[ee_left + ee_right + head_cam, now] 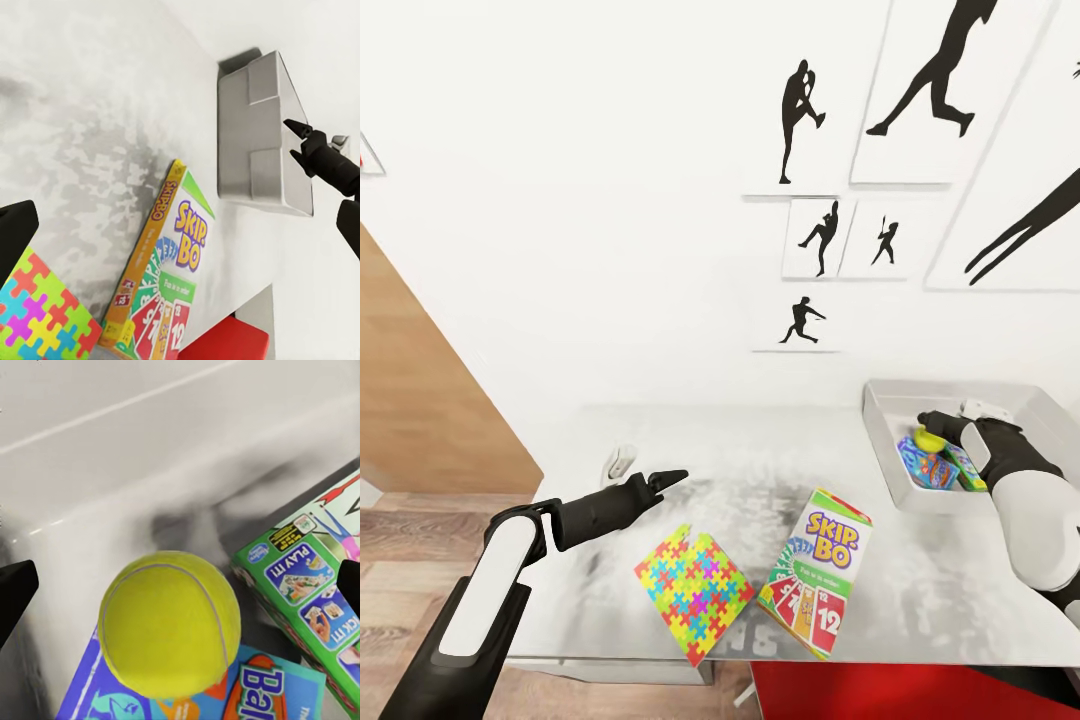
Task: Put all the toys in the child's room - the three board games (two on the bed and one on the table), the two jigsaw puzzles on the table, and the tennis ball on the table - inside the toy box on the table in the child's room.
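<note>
Tennis ball [169, 622] is resting atop the blue game box [262, 694] inside the toy box [890, 440]; right hand [945, 425] is hovering spread above it, apparently releasing, while the left hand [660, 480], fingers apart, is pointing toward that box.

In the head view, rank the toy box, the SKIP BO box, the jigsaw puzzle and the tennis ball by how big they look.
1. toy box
2-3. SKIP BO box and jigsaw puzzle: about equal, not ranked
4. tennis ball

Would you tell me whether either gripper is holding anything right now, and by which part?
Nothing is held. The right gripper is open above the tennis ball in the toy box; the left gripper hangs over the table.
</note>
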You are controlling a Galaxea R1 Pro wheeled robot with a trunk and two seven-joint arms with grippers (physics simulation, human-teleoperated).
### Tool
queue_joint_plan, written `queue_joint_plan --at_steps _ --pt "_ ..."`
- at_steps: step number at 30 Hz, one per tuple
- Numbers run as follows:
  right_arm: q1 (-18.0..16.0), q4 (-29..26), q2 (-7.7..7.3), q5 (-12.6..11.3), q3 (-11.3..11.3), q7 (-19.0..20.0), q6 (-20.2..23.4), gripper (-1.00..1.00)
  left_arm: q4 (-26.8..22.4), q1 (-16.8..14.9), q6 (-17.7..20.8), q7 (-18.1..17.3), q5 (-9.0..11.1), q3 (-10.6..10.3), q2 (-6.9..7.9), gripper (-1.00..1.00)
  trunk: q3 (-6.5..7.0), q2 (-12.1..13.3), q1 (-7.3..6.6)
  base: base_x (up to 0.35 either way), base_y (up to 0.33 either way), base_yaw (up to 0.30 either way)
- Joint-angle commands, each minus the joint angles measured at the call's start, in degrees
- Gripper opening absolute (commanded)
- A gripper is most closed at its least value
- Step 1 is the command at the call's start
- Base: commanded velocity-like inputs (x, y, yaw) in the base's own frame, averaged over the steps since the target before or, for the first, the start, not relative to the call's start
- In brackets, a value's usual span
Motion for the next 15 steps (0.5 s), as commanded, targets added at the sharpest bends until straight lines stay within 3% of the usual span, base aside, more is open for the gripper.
queue_joint_plan --at_steps 1,8,11,15 --pt "0.0 -0.1 0.04 0.5 -0.4 0.1 0.3 1.0 -0.1 0.0 0.1 0.6 0.6 -0.1 0.04 1.0 -0.09 -0.1 0.02 0.0 0.0 0.0" --pt "0.3 -2.9 0.08 0.6 -0.3 0.9 0.3 1.0 -0.1 0.0 0.1 0.6 0.6 -0.1 0.04 1.0 -0.09 -0.1 0.02 0.0 0.0 0.0" --pt "1.4 -9.2 0.13 0.6 -0.2 5.8 0.6 1.0 -0.1 0.0 0.0 0.6 0.6 -0.1 0.05 1.0 -0.09 -0.1 0.02 0.0 0.0 0.0" --pt "4.6 -17.2 0.36 0.6 -0.3 9.4 2.5 1.0 -0.1 0.0 0.0 0.6 0.6 -0.1 0.05 1.0 -0.09 -0.1 0.02 0.0 0.0 0.0"
